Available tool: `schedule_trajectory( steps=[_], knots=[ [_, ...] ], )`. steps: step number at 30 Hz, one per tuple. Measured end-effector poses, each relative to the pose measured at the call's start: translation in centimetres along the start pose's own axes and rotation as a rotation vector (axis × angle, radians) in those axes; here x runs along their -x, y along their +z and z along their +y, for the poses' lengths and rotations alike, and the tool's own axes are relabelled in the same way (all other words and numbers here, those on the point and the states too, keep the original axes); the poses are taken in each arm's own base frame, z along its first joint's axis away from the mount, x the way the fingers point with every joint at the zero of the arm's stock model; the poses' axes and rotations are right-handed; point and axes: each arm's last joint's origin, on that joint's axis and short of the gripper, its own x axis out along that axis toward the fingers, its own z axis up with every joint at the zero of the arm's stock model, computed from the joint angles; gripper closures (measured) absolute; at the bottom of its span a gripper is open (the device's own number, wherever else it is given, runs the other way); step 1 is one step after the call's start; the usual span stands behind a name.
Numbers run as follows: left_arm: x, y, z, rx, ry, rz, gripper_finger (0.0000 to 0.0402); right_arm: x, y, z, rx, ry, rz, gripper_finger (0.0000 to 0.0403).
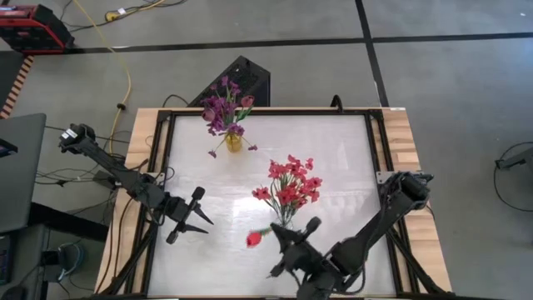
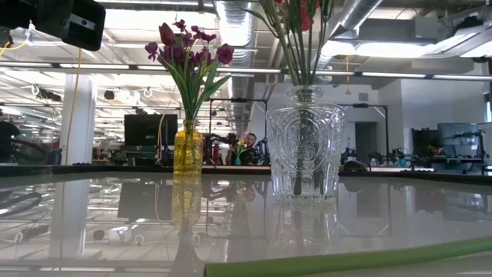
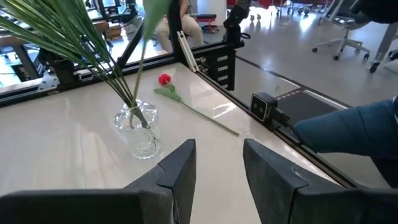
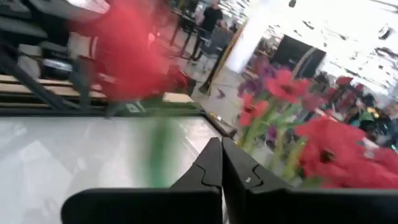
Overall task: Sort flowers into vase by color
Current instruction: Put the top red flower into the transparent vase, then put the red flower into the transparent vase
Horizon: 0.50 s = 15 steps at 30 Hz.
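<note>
A clear glass vase (image 1: 287, 221) (image 2: 304, 142) (image 3: 138, 134) holds a bunch of red flowers (image 1: 290, 185). A small yellow vase (image 1: 233, 142) (image 2: 187, 150) near the far edge holds purple and maroon flowers (image 1: 223, 108). One red tulip (image 1: 254, 239) (image 4: 134, 56) (image 3: 164, 79) is out of the vases, near-left of the clear vase. My right gripper (image 1: 275, 237) (image 4: 221, 144) is shut right at its stem. A thick green stem (image 2: 346, 258) crosses close before the low camera. My left gripper (image 1: 202, 223) (image 3: 217, 146) waits open over the left half of the table. My right gripper comes at the red tulip from the near right, close to level. It is shut at the stem (image 4: 158, 149) just behind the head. The fingers' own bodies hide the place of contact. The head (image 1: 254, 239) sticks out past the fingertips toward the table's left.
A small camera box (image 3: 264, 107) sits on the table's near edge, and a person's blue-clad limb (image 3: 354, 130) shows just beyond it. Wooden strips (image 1: 408, 150) border the white table top. Bare table lies between the two vases and in front of my left gripper.
</note>
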Motion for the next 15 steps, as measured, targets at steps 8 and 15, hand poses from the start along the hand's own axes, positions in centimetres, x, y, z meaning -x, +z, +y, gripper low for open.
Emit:
schedule_trajectory(
  steps=[8, 15],
  knots=[
    [0.0, -0.1, -0.1, 0.071, -0.044, 0.006, 0.0278, -2.3, 0.4, -2.9, -0.011, 0.355, 0.230, 0.0380],
    [-0.5, -0.4, -0.6, 0.051, -0.086, 0.029, 0.0278, -1.5, 0.3, -5.6, -0.094, 0.689, 0.580, 0.0380]
  ],
)
